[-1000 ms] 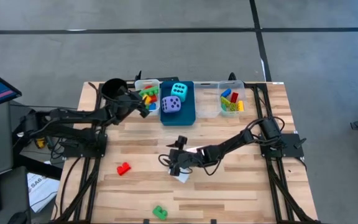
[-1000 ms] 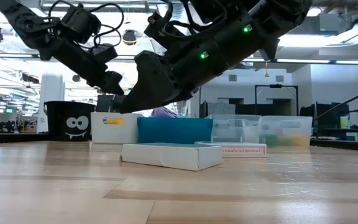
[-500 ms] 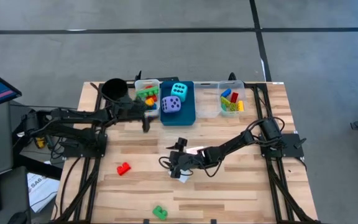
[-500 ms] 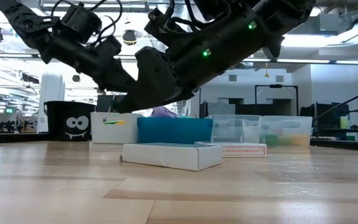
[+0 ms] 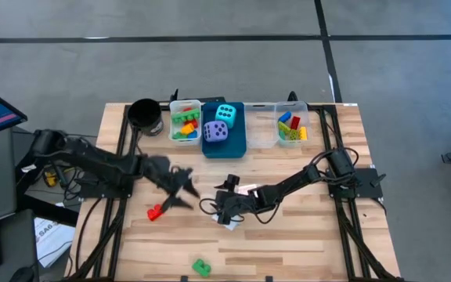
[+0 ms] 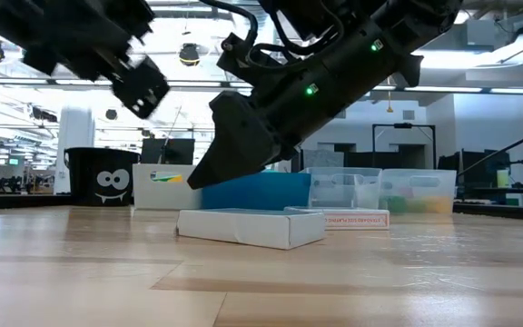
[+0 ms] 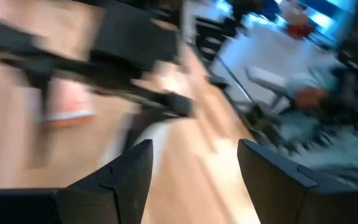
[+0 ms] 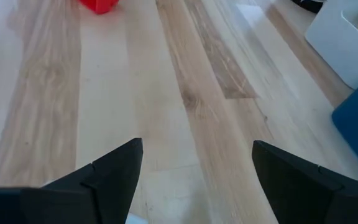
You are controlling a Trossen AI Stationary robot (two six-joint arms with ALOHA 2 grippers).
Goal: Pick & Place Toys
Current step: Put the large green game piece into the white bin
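**Both grippers over the table, nothing held**

The left gripper [image 5: 180,190] hangs with fingers apart and empty beside the red brick [image 5: 156,211]. The right gripper [image 5: 224,213] – fingers spread wide – is over a flat white card [image 6: 251,227], not closed on it. A green brick [image 5: 201,267] lies near the front edge. The cyan die [image 5: 225,113] and purple die [image 5: 216,131] sit in the blue bin [image 5: 236,146].

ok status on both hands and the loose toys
Left hand open, empty, near small red plastic brick. Right hand open above flat white card. Green plastic brick untouched. Nothing in the way.
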